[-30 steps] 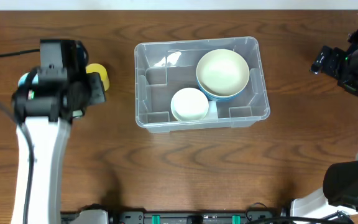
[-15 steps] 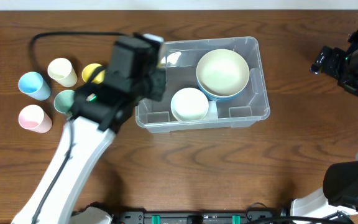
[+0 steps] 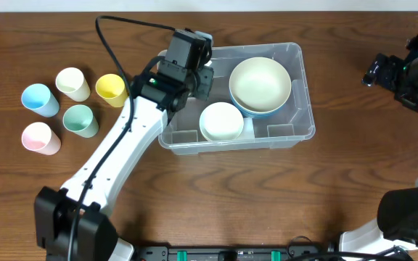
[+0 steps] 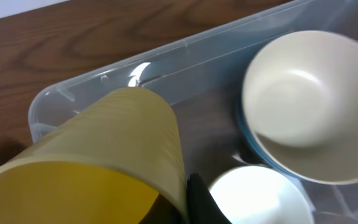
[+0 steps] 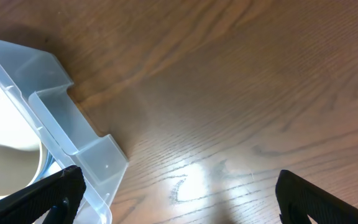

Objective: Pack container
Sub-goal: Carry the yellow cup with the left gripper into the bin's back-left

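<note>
The left gripper is pressed together on the wall of a yellow plastic cup. The cup lies tilted, with its open mouth toward the wrist camera. 1 black finger shows against the cup's outer side.

This gripper hangs over the far left corner of the large clear plastic rectangular container. The container sits on the brown wooden table, directly beneath the gripper, and stretches away to its right.

Inside the container, to the right of the left gripper, a wide cream round bowl is nested in a blue bowl. A smaller pale round bowl sits on the near side of the gripper, just beside the nested pair.

To the left of the gripper, outside the container, 5 plastic cups stand mouth-up:
- a second yellow cup, the closest to the gripper
- a cream cup
- a green cup
- a light blue cup
- a pink cup, the farthest away

The right gripper is spread wide with nothing between its 2 fingertips. It hangs above bare table, well apart from the container, whose near right corner shows just to its left in the wrist view.
</note>
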